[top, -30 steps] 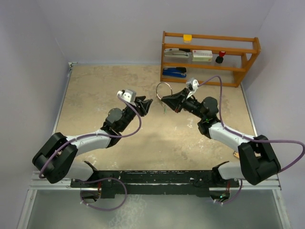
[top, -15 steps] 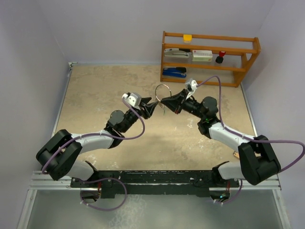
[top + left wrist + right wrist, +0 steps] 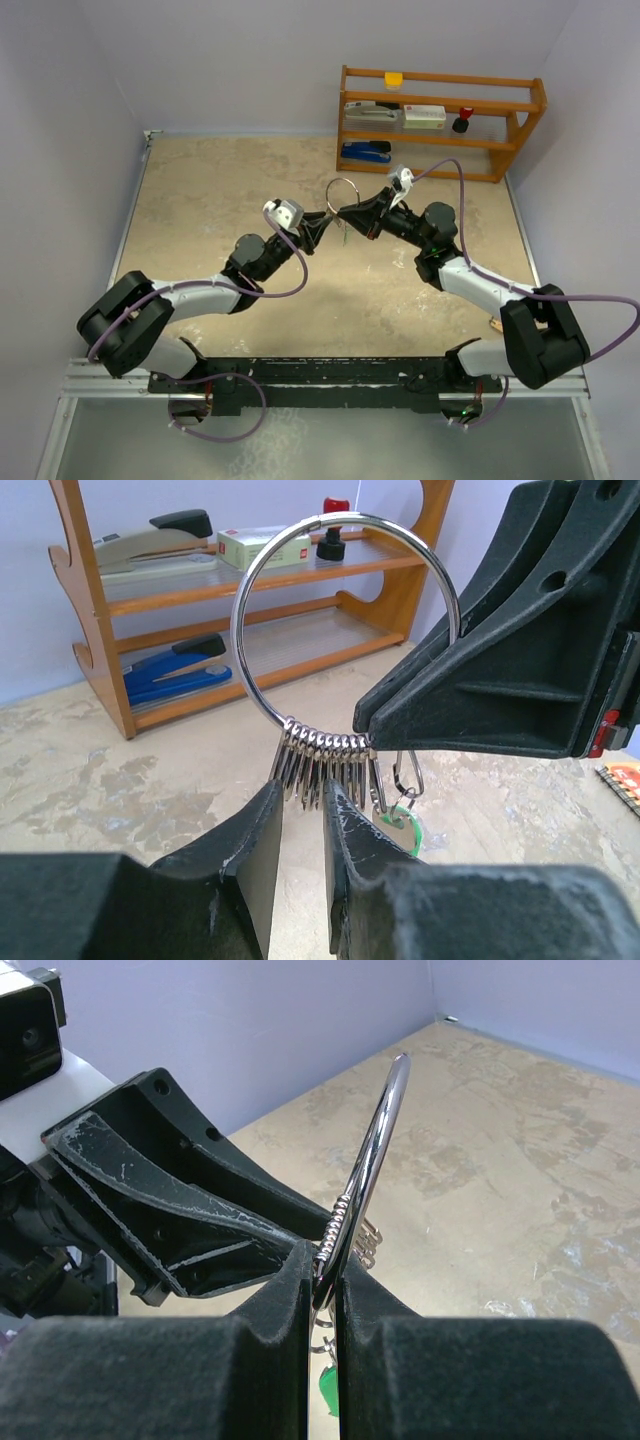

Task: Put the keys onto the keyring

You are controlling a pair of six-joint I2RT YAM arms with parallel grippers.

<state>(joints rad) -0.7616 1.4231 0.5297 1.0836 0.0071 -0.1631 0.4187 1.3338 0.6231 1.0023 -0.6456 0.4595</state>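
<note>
Above the beige stone-patterned table (image 3: 200,190), in front of the orange wooden shelf (image 3: 440,110), your two arms meet tip to tip. The right gripper (image 3: 322,1260) is closed flat on the thin round silver keyring (image 3: 237,630), pinching the wire at its lower right part and holding it in the air well above the table. The left gripper (image 3: 300,800) has only a narrow gap between its fingers. The tips of the bunch of small silver keys (image 3: 325,765) reach down to that gap, but you cannot tell whether it pinches them.

The risk, in my judgement, is a pull. If the left fingers close on the bunch and move away, the wire can turn or slide out of the right pads. The two grippers are also almost touching, so a small error makes them collide.

The ring stands upright, edge-on to the right wrist camera. The keys hang from its lowest arc, long axes vertical, blades pointing to the table. The green-headed key (image 3: 412,825) hangs lowest, beside the right finger.
</note>
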